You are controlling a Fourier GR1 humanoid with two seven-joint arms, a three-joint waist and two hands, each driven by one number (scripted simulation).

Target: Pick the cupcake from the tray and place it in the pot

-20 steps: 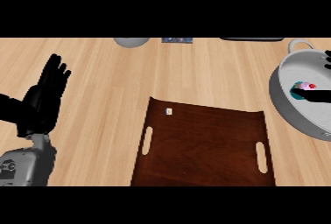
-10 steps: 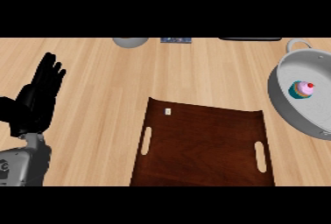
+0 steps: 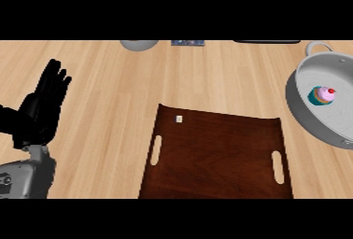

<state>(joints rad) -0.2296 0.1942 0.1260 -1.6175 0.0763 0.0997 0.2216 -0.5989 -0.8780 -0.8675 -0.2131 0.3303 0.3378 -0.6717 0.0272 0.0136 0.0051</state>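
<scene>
Cupcake [image 3: 322,95] sits inside the pot [image 3: 332,125], upright on the pot's grey floor: pink frosting, red cherry on top, teal wrapper. It touches no hand. The pot is at the table's right side, partly cut off by the view's right edge, with a loop handle [image 3: 317,45] at its upper end.

Tray [image 3: 217,161], dark wood, lies flat on the table [image 3: 103,70] at centre-bottom, just left of the pot. It has one slot handle along each side and a small white tag [image 3: 179,118] near its upper left corner.

Left hand [image 3: 43,109] is at the view's left edge, resting: fingers straight, spread a little, pointing up, holding nothing. It is well apart from tray and pot. Its grey forearm [image 3: 29,176] comes in from the lower left corner.

Right hand doesn't show.

Along the top edge of the table: a grey round object [image 3: 139,45], a small dark item [image 3: 188,42] and a dark flat thing [image 3: 267,41], all cut off, can't tell what they are.
</scene>
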